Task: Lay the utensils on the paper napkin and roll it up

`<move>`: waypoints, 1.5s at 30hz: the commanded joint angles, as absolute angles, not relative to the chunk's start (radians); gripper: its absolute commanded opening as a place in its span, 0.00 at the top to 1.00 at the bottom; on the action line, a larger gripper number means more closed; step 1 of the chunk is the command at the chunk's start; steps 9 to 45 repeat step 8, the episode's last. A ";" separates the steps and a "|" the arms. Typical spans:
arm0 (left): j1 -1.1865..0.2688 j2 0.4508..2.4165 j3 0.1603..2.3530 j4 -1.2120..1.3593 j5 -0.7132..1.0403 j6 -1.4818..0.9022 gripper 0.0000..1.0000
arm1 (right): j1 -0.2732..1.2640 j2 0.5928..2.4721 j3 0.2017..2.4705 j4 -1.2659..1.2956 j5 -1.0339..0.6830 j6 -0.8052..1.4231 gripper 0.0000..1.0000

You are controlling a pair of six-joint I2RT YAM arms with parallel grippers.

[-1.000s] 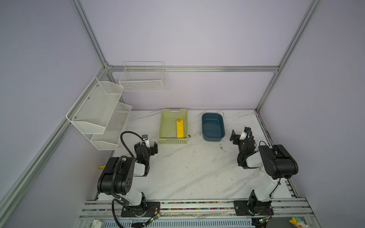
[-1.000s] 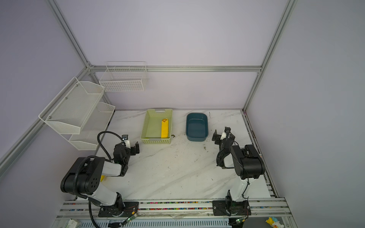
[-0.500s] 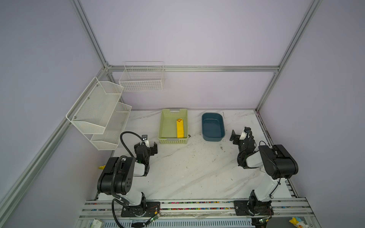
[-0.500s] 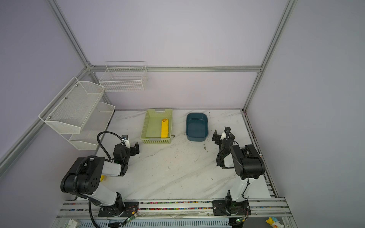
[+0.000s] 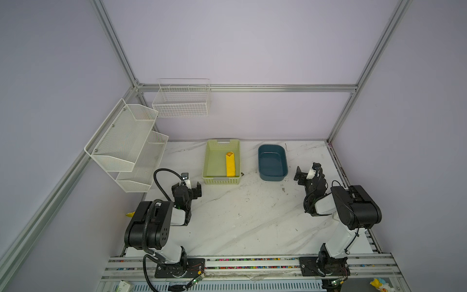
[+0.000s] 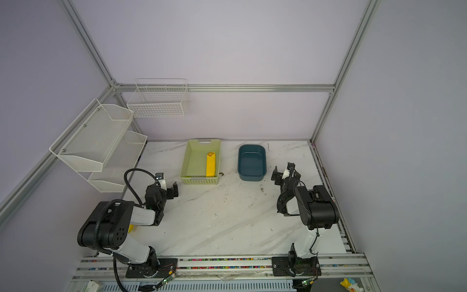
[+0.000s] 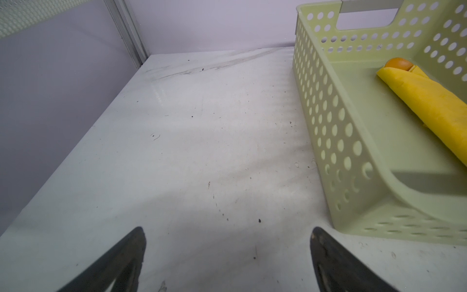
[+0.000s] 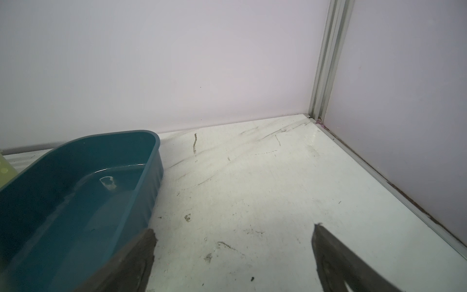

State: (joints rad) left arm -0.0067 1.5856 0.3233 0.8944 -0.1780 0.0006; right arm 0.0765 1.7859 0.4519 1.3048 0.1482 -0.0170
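The yellow paper napkin (image 5: 230, 165) (image 6: 211, 164) lies rolled into a tube inside the green basket (image 5: 221, 180) (image 6: 199, 180), along its right wall. An orange utensil tip (image 5: 229, 153) (image 7: 397, 63) pokes out of the roll's far end; the rest of the utensils are hidden inside. In the left wrist view the napkin roll (image 7: 424, 106) lies on the basket's floor. My left gripper (image 5: 187, 189) (image 7: 228, 232) stands open and empty over bare table, near the basket's front left corner. My right gripper (image 5: 307, 172) (image 8: 232, 230) is open and empty, just right of the blue tub.
An empty dark blue tub (image 5: 273, 177) (image 8: 149, 182) stands right of the basket. White mesh shelves (image 5: 126, 141) and a wire basket (image 5: 182, 101) hang at the back left. A yellow toy (image 5: 130, 215) lies behind the left arm. The wall and rail (image 8: 379, 177) run close by the right gripper.
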 commanded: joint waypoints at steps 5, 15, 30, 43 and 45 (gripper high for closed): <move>0.004 1.572 0.388 0.924 -0.170 -0.010 0.00 | 0.077 1.786 0.476 1.316 0.084 -0.061 0.03; 0.003 1.570 0.388 0.923 -0.169 -0.010 0.00 | 0.077 1.776 0.462 1.335 0.098 -0.060 0.03; 0.003 1.570 0.388 0.923 -0.169 -0.010 0.00 | 0.077 1.776 0.462 1.335 0.098 -0.060 0.03; 0.003 1.570 0.388 0.923 -0.169 -0.010 0.00 | 0.077 1.776 0.462 1.335 0.098 -0.060 0.03; 0.003 1.570 0.388 0.923 -0.169 -0.010 0.00 | 0.077 1.776 0.462 1.335 0.098 -0.060 0.03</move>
